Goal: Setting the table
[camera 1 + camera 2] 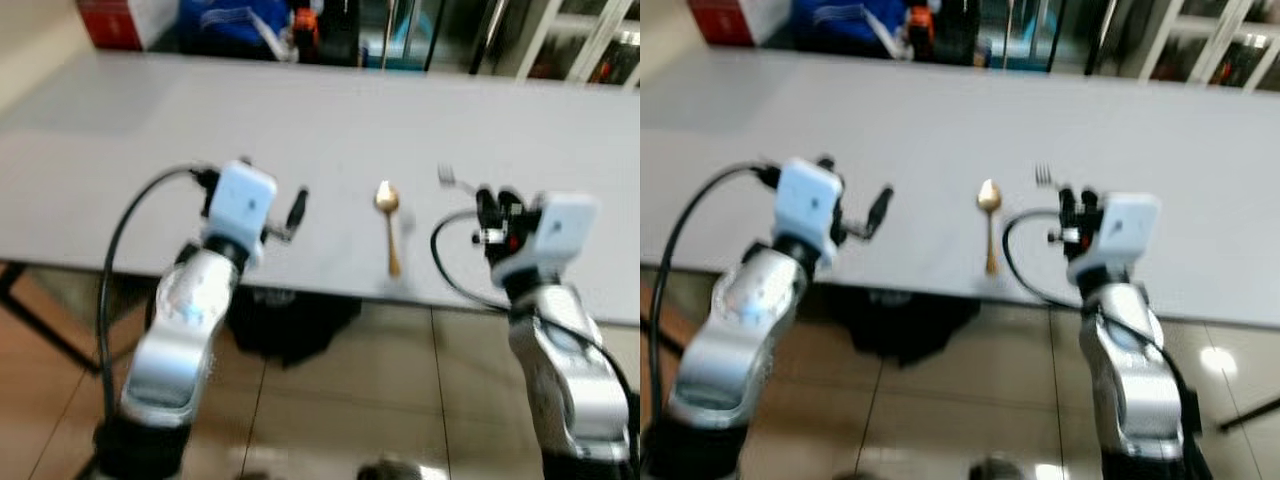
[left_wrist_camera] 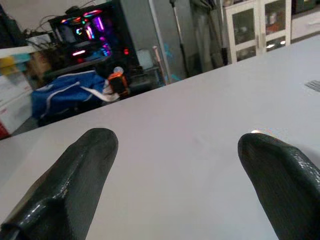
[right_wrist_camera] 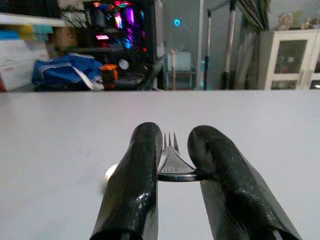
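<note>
**Fork in hand, placement pending**

Right gripper (image 3: 172,172) has its 2 black fingers (image 3: 132,190) clamped on a silver metal fork (image 3: 172,160), tines pointing away across the long pale grey table (image 1: 120,130). It's over the table's near edge, to the right of the gold metal spoon (image 1: 389,225) already lying flat there.

Left gripper (image 2: 175,175) spread wide, nothing in it, hovering above bare tabletop to the left of the spoon.

Step looks like laying the fork. Head views are blurred, but the fork is clear of the surface; its exact height above it is unclear. Next move calls for lowering flat, parallel to the spoon, near but not touching, then releasing.
</note>
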Robot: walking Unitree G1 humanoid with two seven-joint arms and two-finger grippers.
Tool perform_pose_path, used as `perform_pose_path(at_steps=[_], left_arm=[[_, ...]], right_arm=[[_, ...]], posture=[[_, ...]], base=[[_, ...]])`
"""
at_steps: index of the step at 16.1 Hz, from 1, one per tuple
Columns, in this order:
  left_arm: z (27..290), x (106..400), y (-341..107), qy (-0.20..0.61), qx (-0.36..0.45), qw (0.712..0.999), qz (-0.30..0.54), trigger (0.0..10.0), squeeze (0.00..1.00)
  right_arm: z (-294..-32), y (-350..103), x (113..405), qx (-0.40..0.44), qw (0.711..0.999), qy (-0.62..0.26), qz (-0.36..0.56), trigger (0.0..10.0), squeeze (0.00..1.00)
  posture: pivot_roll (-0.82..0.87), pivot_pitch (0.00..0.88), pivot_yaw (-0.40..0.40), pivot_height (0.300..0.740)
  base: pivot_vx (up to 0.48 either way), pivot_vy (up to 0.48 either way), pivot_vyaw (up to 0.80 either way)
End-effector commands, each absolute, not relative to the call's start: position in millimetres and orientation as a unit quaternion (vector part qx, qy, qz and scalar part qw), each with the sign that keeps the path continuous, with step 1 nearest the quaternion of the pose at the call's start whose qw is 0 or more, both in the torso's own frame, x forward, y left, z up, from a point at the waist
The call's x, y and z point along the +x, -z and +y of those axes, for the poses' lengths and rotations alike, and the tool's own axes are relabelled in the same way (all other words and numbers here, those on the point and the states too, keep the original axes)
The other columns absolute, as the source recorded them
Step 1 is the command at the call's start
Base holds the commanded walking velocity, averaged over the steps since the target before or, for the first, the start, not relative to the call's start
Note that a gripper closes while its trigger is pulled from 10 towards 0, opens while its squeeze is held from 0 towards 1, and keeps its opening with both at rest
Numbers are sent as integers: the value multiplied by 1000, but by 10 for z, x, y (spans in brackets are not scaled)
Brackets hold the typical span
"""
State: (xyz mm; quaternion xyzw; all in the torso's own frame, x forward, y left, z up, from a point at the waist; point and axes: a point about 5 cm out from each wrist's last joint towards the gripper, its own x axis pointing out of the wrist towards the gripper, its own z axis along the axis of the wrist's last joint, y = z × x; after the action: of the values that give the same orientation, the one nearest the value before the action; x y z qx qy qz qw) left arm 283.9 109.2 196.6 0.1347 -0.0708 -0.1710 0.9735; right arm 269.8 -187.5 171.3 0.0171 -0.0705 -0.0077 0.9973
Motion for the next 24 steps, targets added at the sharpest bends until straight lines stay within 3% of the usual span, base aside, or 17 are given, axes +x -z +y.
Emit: perform_pose_path(at_steps=[1, 4, 8, 24], left_arm=[[1117, 2823, -1975, 176, 137, 972, -69, 10000, 0], [1078, 2775, -1888, 211, 151, 965, -50, 10000, 0], [1036, 2541, -1727, 324, 140, 935, -18, 10000, 0], [1189, 2327, -1590, 373, 147, 916, 22, 10000, 0]], right_arm=[[-1866, -1768, 2711, 14, 996, 11, -86, 10000, 0], [-1864, -1746, 2714, 18, 996, 22, -87, 10000, 0], [-1864, -1654, 2738, 24, 996, 27, -79, 10000, 0], [-1868, -1148, 2744, 3, 1000, 19, -13, 10000, 0]], posture=[[32, 68, -5, 740], [39, 75, 1, 740], [64, 84, 5, 740], [85, 60, -13, 740]], base=[[0, 0, 0], [0, 0, 0], [0, 0, 0], [0, 0, 0]])
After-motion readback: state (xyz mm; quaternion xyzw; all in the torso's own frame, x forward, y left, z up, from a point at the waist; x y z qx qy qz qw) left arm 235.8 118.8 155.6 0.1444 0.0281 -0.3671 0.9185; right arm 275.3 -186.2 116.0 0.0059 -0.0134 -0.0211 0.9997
